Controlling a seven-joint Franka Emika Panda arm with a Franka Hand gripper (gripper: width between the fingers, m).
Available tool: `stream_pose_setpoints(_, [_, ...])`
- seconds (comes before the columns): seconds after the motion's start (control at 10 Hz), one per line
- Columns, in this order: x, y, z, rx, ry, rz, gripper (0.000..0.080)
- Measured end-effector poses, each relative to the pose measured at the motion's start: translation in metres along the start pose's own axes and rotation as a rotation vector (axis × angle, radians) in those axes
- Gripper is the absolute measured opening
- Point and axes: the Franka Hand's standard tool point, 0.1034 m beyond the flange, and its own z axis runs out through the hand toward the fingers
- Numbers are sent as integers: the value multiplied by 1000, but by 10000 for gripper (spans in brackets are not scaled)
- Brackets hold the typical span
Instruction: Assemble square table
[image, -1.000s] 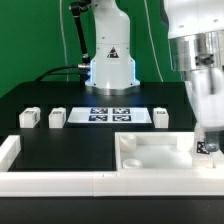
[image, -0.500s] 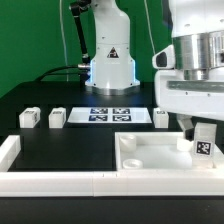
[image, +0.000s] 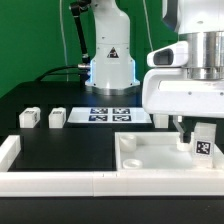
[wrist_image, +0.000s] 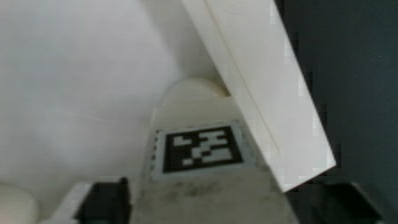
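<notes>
Step in hand: judged to be fitting the first leg into a corner of the square tabletop.
Square tabletop (image: 150, 152): lies flat at the table's (image: 70, 145) near edge, toward the exterior view's right, just behind the border wall (image: 50, 182).
Leg (image: 203, 140): stands upright at the tabletop's corner on the exterior view's right, with its tag facing outward. Whether it sits fully in the recess is hidden.
Fingers (wrist_image: 103, 205): apart, one on each side of the leg. The wrist view shows the tagged face between them. Whether they pinch it or only flank it, I cannot tell.
Loose legs (image: 57, 117): three wait along the table's far edge. Two are toward the exterior view's left and one is just beside the marker board (image: 110, 114).
Progress: early, I judge, with one leg at the slab and three not yet brought.
Doing it well: keep the leg upright and centred over the recess. Grip its flat faces squarely and press down lightly while turning. Work in short turns with clean regrasps.
Risk: a tilted leg may jam or topple on release. The slab could also slide unless the wall braces it.
</notes>
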Motion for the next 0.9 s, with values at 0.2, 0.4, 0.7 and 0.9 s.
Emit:
stream_pose_setpoints(0.2, [0, 2, 1, -2, -3, 167, 290])
stream_pose_setpoints(0.4, [3, 8, 0, -4, -11, 449, 290])
stream_pose_setpoints(0.7, [2, 5, -3, -26, -79, 971, 290])
stream_pose_setpoints(0.9, [1, 3, -1, -14, -125, 1254, 290])
